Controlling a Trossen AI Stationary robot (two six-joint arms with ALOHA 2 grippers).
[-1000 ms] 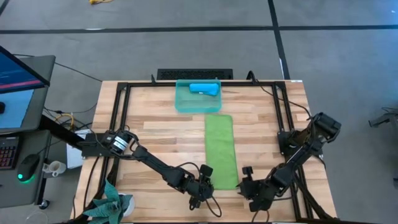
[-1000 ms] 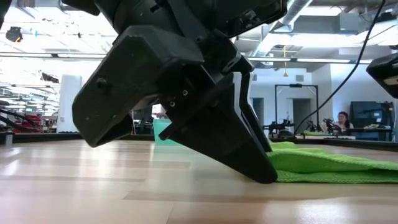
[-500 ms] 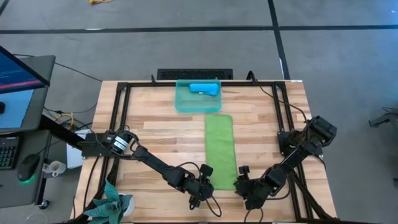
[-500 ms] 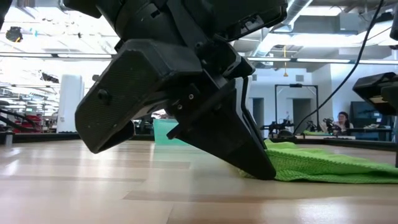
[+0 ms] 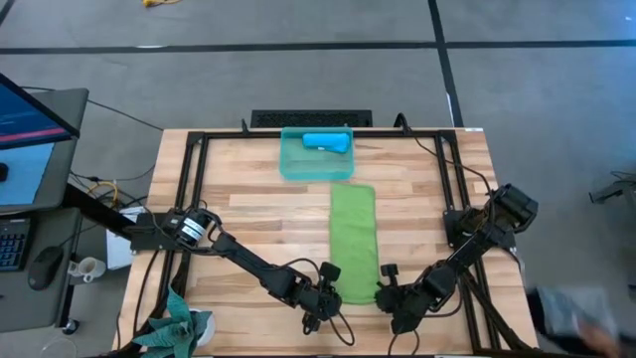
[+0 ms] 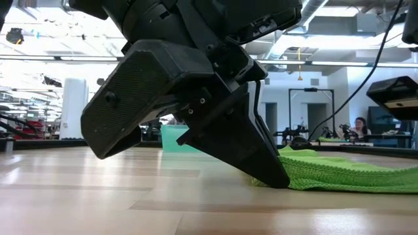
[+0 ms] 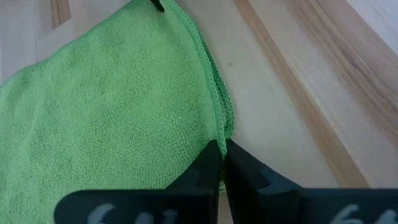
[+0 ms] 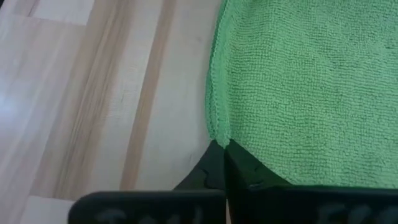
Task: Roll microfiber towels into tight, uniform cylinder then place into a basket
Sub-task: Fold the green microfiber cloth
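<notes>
As both end effectors (image 5: pixel 334 288) closed, green towel (image 5: pixel 354 239) apparently pinched.

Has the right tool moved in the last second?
Yes. The right tool moved down to the green towel's near corner.

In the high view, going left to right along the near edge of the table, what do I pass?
Left gripper, shut on the near left corner of the green towel → the green towel's near end → right gripper, shut on its near right corner.
</notes>
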